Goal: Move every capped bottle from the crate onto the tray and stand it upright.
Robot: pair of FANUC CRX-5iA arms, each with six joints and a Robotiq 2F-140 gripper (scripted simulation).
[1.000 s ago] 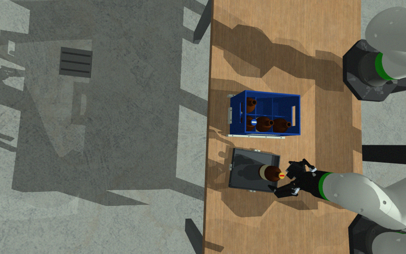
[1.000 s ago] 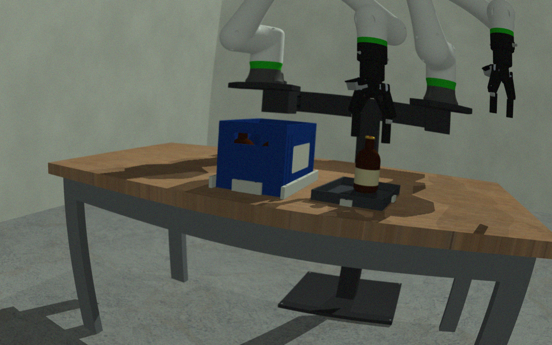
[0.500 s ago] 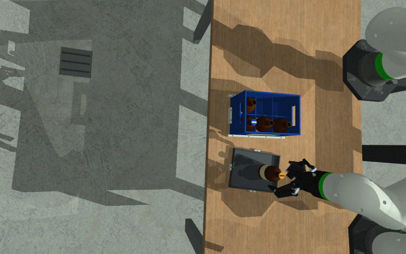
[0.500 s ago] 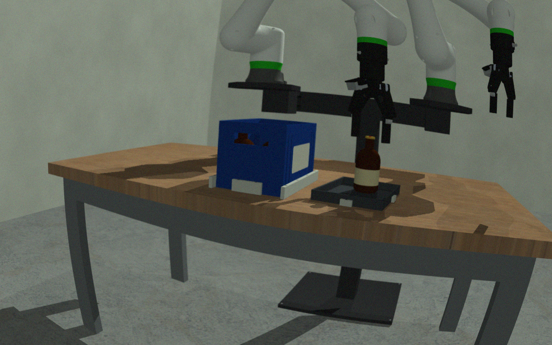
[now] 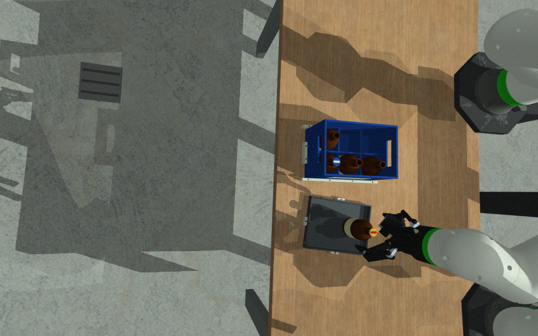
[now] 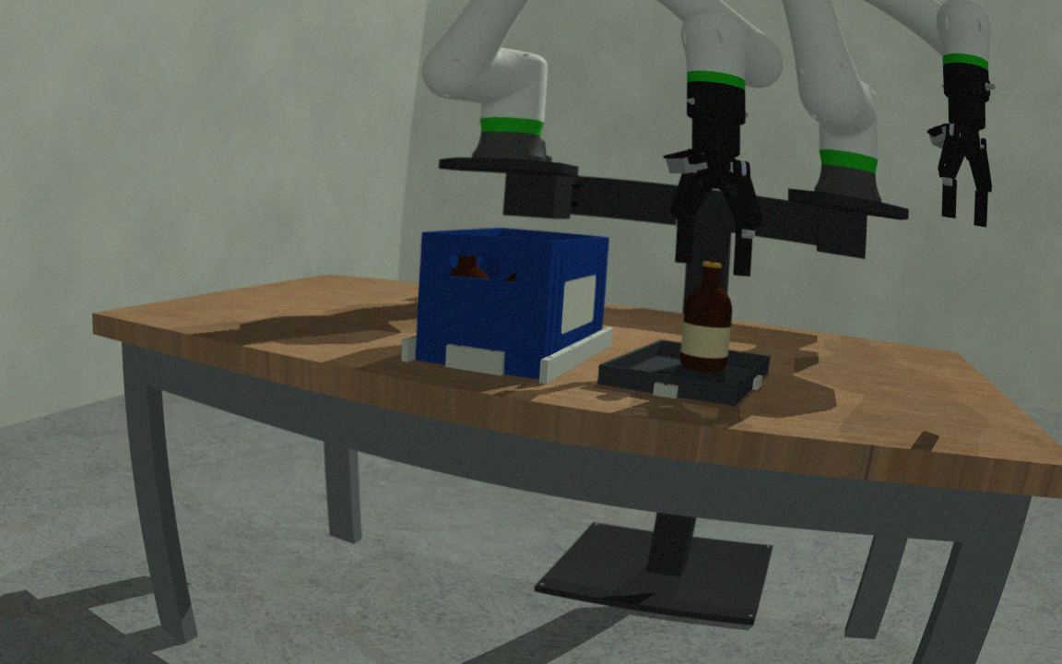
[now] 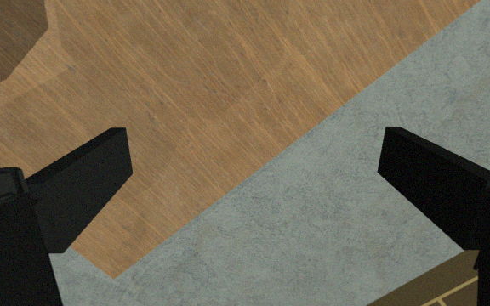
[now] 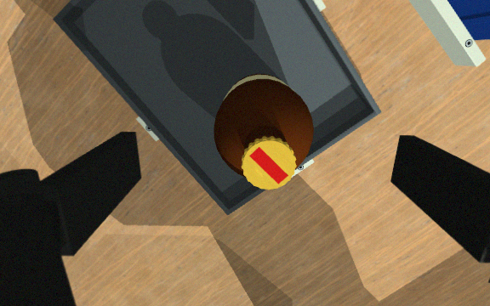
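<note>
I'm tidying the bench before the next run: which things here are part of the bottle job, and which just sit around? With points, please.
Part of the job:
- blue crate [image 5: 360, 123] [image 6: 481, 314]
- dark gray tray [image 5: 325, 248] [image 6: 638, 381] [image 8: 183, 163]
- yellow-capped bottle [image 5: 360, 229] [image 6: 706, 317] [image 8: 266, 110]
- blue-capped bottle [image 5: 336, 161]

Just around:
- three open bottles, meant to stay crated
- slotted dark panel [image 5: 100, 87] on the floor
</note>
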